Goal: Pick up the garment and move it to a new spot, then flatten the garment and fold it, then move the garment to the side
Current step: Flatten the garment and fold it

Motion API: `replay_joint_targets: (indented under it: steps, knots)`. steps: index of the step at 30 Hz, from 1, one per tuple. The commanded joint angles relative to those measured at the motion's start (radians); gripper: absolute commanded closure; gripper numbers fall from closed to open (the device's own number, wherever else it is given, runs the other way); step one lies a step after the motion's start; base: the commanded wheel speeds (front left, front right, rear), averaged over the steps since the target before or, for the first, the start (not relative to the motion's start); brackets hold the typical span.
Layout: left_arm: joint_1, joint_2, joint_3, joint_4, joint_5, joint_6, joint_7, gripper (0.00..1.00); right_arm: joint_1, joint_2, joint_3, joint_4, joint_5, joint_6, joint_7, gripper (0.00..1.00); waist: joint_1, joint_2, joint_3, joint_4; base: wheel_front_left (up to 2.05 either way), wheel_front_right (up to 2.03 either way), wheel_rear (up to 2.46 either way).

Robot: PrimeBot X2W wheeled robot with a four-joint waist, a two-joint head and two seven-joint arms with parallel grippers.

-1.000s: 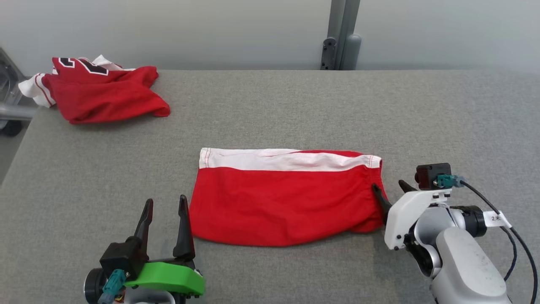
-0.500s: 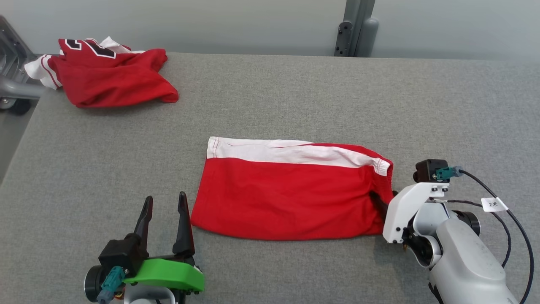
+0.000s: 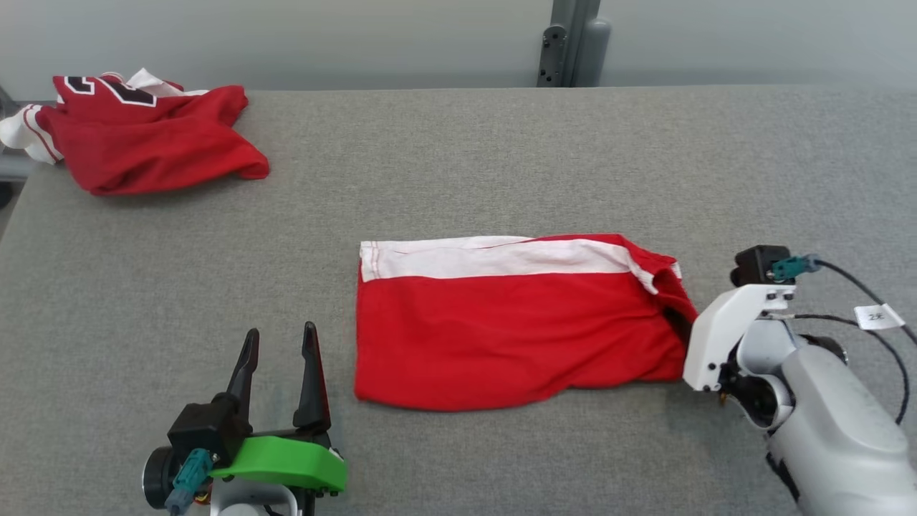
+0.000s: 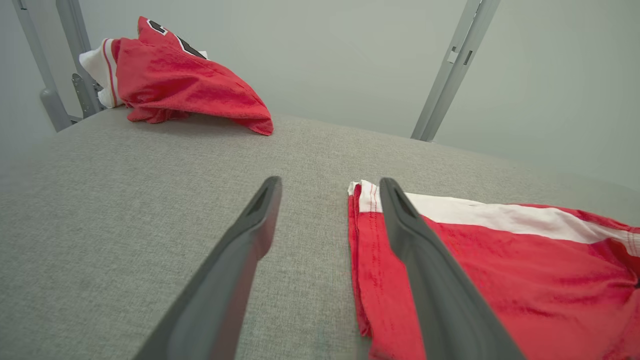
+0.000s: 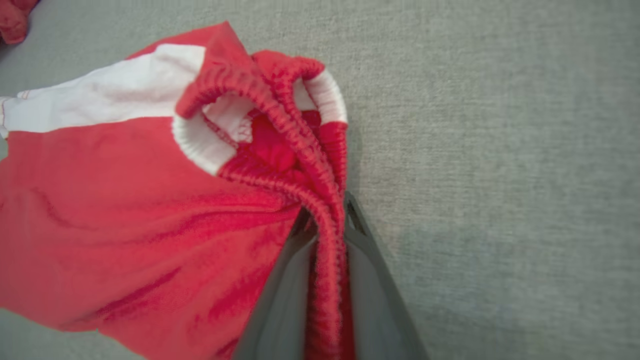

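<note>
The garment (image 3: 501, 330) is a folded pair of red shorts with a white band along its far edge, lying flat mid-table. My right gripper (image 3: 680, 326) is shut on its elastic waistband at the right end. In the right wrist view the gathered red band (image 5: 320, 165) runs between the two fingers of my right gripper (image 5: 327, 215), and that end is bunched and slightly raised. My left gripper (image 3: 281, 331) stands open and empty just left of the garment's near left corner. Seen from the left wrist, my left gripper (image 4: 330, 182) has one finger over the garment's (image 4: 500, 260) left edge.
A crumpled red and white jersey (image 3: 143, 140) lies at the table's far left corner, also in the left wrist view (image 4: 185, 85). The grey padded table (image 3: 501, 158) has bare surface behind and to the right of the shorts. A grey post (image 3: 569, 43) stands behind the far edge.
My right gripper closed on the garment's right end, which bunched up and shifted a little to the right. The head camera moved. My left gripper stayed still and open.
</note>
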Motion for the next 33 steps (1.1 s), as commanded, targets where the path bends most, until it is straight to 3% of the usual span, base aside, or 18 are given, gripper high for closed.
replay_joint_targets:
  steps: [1,7,12,18,27,33]
  knots:
    - [-0.015,0.000,-0.003,-0.003,-0.001,0.000,-0.001,0.00,-0.009,-0.031,0.002,-0.017,0.017,-0.002,0.015,1.00,0.0000,0.0000,0.003,-0.026,0.00,0.00,0.00]
    - [-0.024,0.001,-0.013,0.000,0.006,-0.004,-0.001,0.00,0.005,-0.160,-0.026,-0.085,0.057,-0.002,0.069,1.00,0.0000,0.0000,0.009,-0.064,0.00,0.00,0.00]
    - [-0.027,0.001,-0.017,0.007,0.010,-0.009,-0.001,0.00,0.024,-0.204,-0.073,-0.130,0.070,-0.001,0.093,1.00,0.0000,0.0000,0.008,-0.084,0.00,0.00,0.00]
    - [-0.022,0.001,-0.020,0.014,0.015,-0.012,-0.001,0.00,0.061,-0.160,-0.091,-0.210,0.129,-0.001,0.130,1.00,0.0000,0.0000,-0.002,-0.096,0.00,0.00,0.00]
    - [-0.009,0.001,-0.041,0.025,0.012,-0.016,-0.001,0.00,0.108,-0.057,-0.078,-0.348,0.228,-0.001,0.193,1.00,0.0000,0.0000,-0.025,-0.086,0.00,0.00,0.00]
    - [-0.005,0.001,-0.049,0.028,0.003,-0.014,-0.001,0.00,0.101,0.034,-0.067,-0.378,0.251,-0.001,0.207,1.00,0.0000,0.0000,-0.036,-0.069,0.00,0.00,0.00]
